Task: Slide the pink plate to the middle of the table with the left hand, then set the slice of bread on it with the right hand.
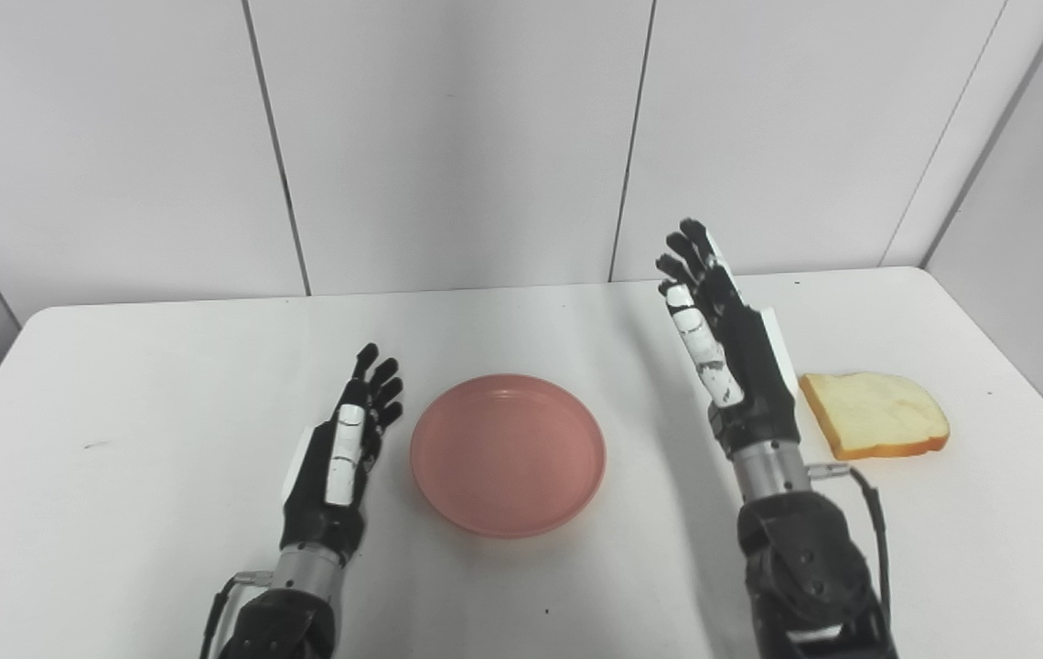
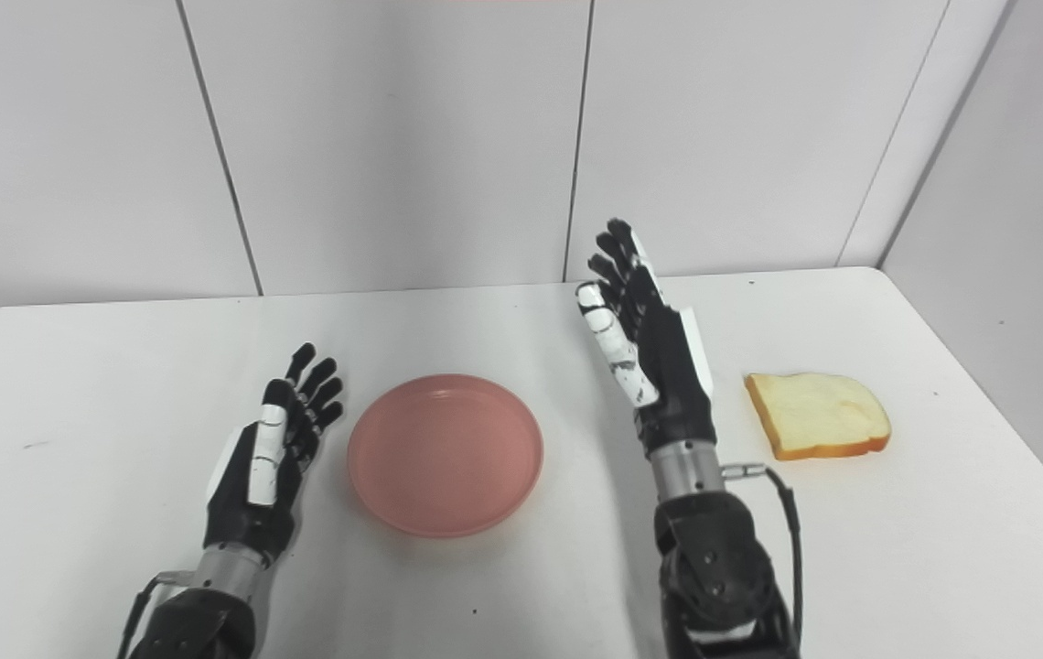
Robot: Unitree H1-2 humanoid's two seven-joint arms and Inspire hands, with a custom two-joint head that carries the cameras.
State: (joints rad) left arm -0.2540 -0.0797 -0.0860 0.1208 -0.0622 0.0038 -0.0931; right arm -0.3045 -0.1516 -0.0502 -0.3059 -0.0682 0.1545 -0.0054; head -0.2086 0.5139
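Note:
The pink plate (image 1: 508,453) lies flat and empty on the white table (image 1: 165,366), near its middle. My left hand (image 1: 343,448) is open, fingers straight, just left of the plate and apart from it. My right hand (image 1: 727,348) is open and raised above the table, fingers pointing up, between the plate and the bread. The slice of bread (image 1: 876,414) lies flat on the table to the right of my right hand, untouched. The same scene shows in the right eye view: plate (image 2: 445,453), bread (image 2: 818,415).
White wall panels stand behind the table's far edge. The table's right edge runs close to the bread, with a grey wall (image 1: 1034,229) beyond it.

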